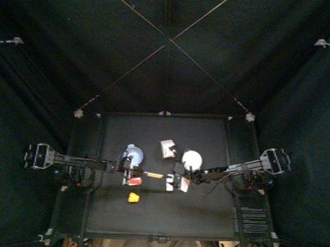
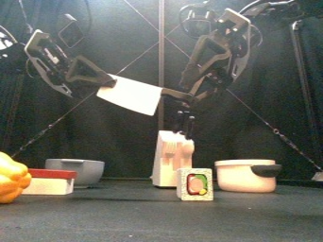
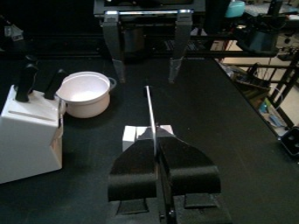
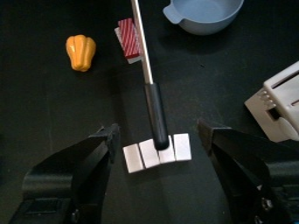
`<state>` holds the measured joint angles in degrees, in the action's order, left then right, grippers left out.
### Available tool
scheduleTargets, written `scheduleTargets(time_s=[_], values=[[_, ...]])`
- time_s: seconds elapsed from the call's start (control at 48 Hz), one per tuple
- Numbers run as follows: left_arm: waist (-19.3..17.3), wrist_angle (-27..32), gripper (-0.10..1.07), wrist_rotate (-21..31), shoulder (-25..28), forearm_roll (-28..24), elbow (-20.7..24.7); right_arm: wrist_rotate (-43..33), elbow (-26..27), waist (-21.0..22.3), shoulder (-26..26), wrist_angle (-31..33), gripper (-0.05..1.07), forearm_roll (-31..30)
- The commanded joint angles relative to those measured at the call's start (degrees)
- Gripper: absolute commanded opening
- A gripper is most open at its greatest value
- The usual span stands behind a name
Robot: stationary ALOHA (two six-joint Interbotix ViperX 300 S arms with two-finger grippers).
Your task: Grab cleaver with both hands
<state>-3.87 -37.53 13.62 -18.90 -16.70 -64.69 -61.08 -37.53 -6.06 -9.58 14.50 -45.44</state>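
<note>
The cleaver [image 2: 130, 95] is up in the air over the middle of the table, and I think it is light, thin, stiff and a bit slippery on its flat white blade, so the dark handle [image 4: 156, 101] looks like the best place for my second grip. My left gripper [image 3: 156, 150] is squeezed almost shut on the blade and holds it up with the handle pointing right. My right gripper [image 4: 160, 131] is open as wide as it goes, one jaw on each side of the handle's end, holding nothing.
</note>
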Motion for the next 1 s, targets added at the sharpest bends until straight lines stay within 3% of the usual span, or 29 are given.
scheduleTargets(time_s=[0.0, 0.354, 0.771, 0.979], values=[[0.2, -1.3, 0.23, -0.2, 0.9, 0.4, 2.0, 0.1, 1.6, 0.2, 0.1, -0.3, 1.0, -0.4], [-0.3, -3.6, 0.23, -0.2, 4.7, 0.4, 3.7, 0.1, 1.6, 0.3, 1.1, -0.1, 0.96, 1.2], [-0.4, -4.0, 0.23, -0.2, 5.8, 0.4, 4.3, 0.1, 0.2, 0.3, 0.8, -0.2, 0.54, 2.5], [-0.4, -4.0, 0.23, -0.2, 6.1, 0.4, 4.0, 0.1, -1.0, 0.3, -1.0, -0.2, 0.39, 2.8]])
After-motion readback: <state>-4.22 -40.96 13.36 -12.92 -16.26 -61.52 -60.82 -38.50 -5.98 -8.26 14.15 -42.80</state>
